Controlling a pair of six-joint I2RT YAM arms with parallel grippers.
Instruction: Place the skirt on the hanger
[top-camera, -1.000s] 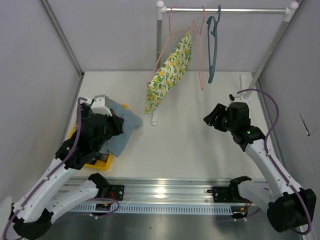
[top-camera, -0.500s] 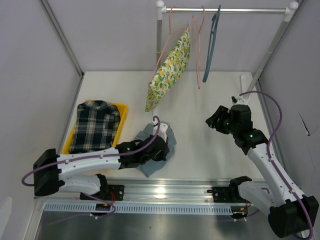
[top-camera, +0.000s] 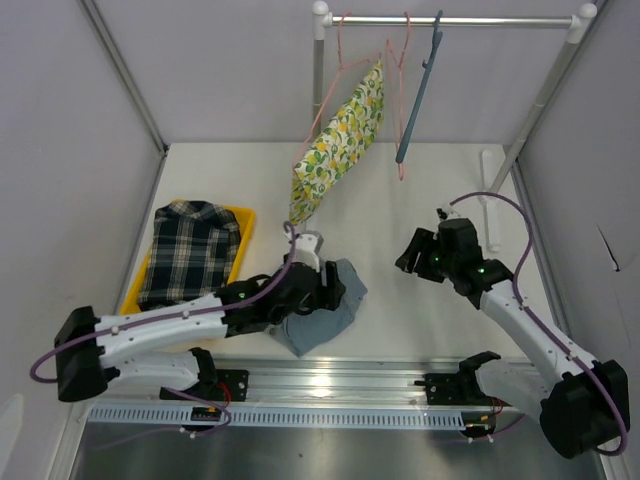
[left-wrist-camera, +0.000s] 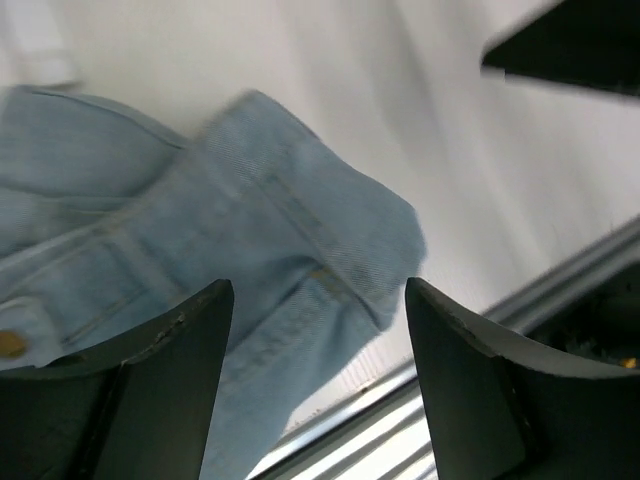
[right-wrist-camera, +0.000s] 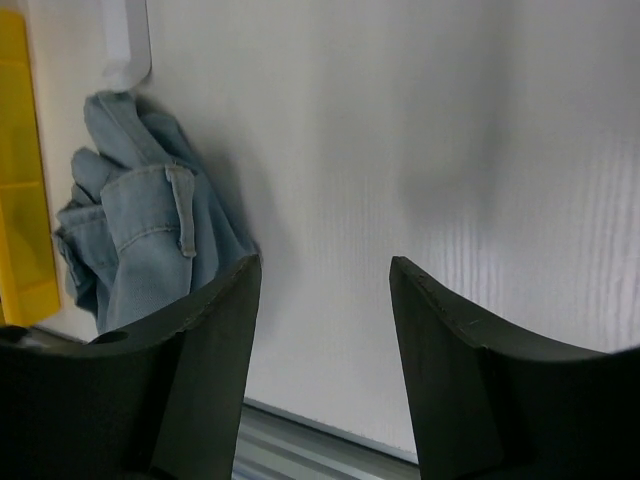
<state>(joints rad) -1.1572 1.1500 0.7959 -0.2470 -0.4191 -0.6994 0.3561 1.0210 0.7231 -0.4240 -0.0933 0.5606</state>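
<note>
The lemon-print skirt (top-camera: 340, 145) hangs slanted on a pink wire hanger (top-camera: 322, 112), which is hooked on the rail. A second pink hanger (top-camera: 403, 100) hangs just right of it. My left gripper (top-camera: 335, 288) is low over the crumpled blue denim shirt (top-camera: 330, 315) at the table's near middle. In the left wrist view its jaws (left-wrist-camera: 318, 300) stand open and the denim (left-wrist-camera: 250, 230) lies loose beneath them. My right gripper (top-camera: 405, 255) hovers over bare table to the right, well below the skirt. It is open (right-wrist-camera: 325, 275) and holds nothing.
A blue-grey hanger (top-camera: 415, 100) hangs tilted on the rail (top-camera: 460, 20). A dark plaid shirt (top-camera: 190, 255) lies in the yellow tray (top-camera: 245, 215) at the left. The rack's white foot (top-camera: 312, 235) stands by the denim (right-wrist-camera: 140, 230). The metal front rail (top-camera: 320, 375) runs along the near edge.
My left arm swung from the yellow tray to the table's middle with the denim shirt, then opened and let it go. The plaid shirt is uncovered. My right gripper came down a little.
</note>
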